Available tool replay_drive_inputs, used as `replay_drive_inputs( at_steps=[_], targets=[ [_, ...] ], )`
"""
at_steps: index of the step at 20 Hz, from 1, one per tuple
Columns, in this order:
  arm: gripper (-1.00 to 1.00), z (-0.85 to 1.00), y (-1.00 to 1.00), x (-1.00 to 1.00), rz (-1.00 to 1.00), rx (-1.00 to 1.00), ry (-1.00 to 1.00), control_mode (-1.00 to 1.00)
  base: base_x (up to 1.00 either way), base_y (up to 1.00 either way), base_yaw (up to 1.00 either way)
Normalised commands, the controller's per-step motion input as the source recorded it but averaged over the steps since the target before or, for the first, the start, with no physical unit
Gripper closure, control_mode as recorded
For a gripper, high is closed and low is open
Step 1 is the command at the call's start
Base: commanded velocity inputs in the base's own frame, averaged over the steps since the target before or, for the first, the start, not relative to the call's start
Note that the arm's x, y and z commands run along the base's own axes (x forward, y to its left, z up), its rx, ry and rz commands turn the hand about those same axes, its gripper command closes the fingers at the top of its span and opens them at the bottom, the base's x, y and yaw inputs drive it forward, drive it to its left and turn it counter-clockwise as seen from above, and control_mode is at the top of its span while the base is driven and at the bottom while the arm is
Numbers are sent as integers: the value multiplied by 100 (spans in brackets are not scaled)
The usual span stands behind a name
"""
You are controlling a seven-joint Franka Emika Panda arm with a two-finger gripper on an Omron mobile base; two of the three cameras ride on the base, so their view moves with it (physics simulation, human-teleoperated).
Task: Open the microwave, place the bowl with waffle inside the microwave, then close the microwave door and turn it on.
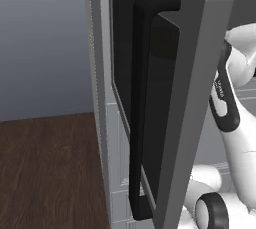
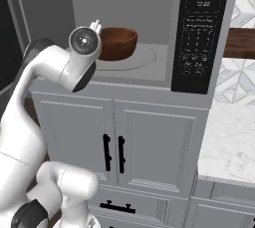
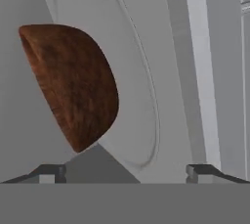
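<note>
The microwave (image 2: 201, 33) stands open, its grey cavity bare to the front. A brown, wood-grained bowl (image 2: 118, 43) rests on the round turntable (image 2: 144, 57) inside; the waffle is hidden from these angles. In the hand view, rolled sideways, the bowl (image 3: 73, 81) lies just ahead of my gripper (image 3: 127, 171). The gripper is open, its fingertips (image 3: 49, 171) wide apart with nothing between them, and it is clear of the bowl. The microwave door (image 1: 195, 73) is swung out, its long black bar handle (image 1: 142, 98) close to the left base camera.
White panelled cabinet doors (image 2: 114, 142) with black handles sit under the microwave. A marble counter (image 2: 234, 137) runs to the right. My arm (image 2: 45, 72) crosses in front of the cavity's left side. Wooden floor (image 1: 50, 173) lies left of the open door.
</note>
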Motion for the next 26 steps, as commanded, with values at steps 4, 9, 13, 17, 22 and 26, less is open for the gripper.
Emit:
replay_drive_inputs(
  at_steps=[4, 9, 13, 17, 22, 26],
  targets=[
    [-100, 44, -2, -100, 0, 0, 0, -100, 0, 0, 0],
    [-100, 39, -12, -99, 0, -1, 0, -100, 0, 0, 0],
    [-100, 16, -26, -75, 0, 0, 0, -100, 0, 0, 0],
    [-100, 1, -21, -49, 0, 0, 5, -100, 0, 0, 0],
    [-100, 0, -4, -34, 0, 0, 12, -100, 0, 0, 0],
    [-100, -4, 0, -27, 0, 0, 10, -100, 0, 0, 0]
  ],
)
